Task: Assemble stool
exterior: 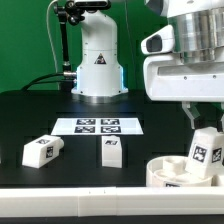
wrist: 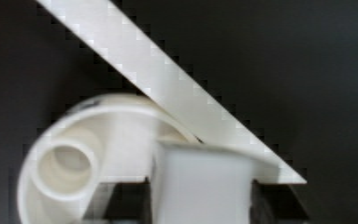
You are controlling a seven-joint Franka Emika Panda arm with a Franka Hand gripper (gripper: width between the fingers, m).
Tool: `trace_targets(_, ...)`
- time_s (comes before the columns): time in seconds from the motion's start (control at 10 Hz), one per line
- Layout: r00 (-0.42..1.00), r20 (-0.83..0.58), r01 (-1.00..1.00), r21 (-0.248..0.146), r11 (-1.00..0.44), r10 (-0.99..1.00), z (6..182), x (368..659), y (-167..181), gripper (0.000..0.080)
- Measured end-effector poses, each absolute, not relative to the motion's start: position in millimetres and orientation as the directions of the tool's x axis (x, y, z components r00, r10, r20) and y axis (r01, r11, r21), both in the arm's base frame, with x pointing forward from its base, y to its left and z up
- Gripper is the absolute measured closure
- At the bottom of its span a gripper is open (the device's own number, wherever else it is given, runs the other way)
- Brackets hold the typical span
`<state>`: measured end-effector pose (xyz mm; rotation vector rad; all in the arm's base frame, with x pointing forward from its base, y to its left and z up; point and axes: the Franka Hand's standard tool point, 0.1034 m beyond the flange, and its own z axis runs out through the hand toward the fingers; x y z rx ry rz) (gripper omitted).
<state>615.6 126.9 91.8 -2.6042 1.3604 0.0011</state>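
Closes the gripper at the top of a leg [exterior: 206, 150] in the seat [exterior: 172, 172], table's front corner on the exterior view's right. Leaves second leg [exterior: 42, 150] and third leg [exterior: 111, 150] loose, unfitted, by the front edge.

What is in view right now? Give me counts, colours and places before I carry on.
table: one, black, under everything.
marker board: one, white with four tags, flat at mid-table.
seat: one, white, round and rimmed, on the table at the exterior view's lower right.
loose legs: two, white, tagged, on the table in front of the marker board; the second is nearer the middle.
standing leg: one, white, tagged, in the seat.
robot base: one, white, behind the marker board.
gripper: one, dark fingers, closing at the top of the standing leg, at the exterior view's right.
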Motion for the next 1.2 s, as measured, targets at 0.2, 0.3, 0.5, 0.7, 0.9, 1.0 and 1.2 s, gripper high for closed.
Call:
trace_targets(0.2, 0.443, -0.143, -0.891, -0.176, -0.418, -0.885, 93.8, 616, 129, 0.0550)
trace_targets(0.3, 0.398, -0.157, -0.913, -0.169, -0.372, -0.904, 93.0, 616, 131, 0.0550)
trace_targets(0.5, 0.400, -0.159, -0.912, -0.171, -0.374, -0.903, 92.7, 615, 132, 0.0567)
trace_targets(0.7, 0.444, -0.150, -0.891, -0.177, -0.418, -0.884, 92.9, 616, 132, 0.0318)
trace_targets(0.9, 0.565, -0.123, -0.819, -0.199, -0.537, -0.816, 97.3, 620, 130, 0.0183)
trace_targets(1.0, 0.609, -0.114, -0.787, -0.208, -0.581, -0.785, 101.3, 624, 133, 0.0155)
trace_targets(1.2, 0.715, -0.086, -0.693, -0.222, -0.686, -0.694, 102.1, 625, 133, 0.0151)
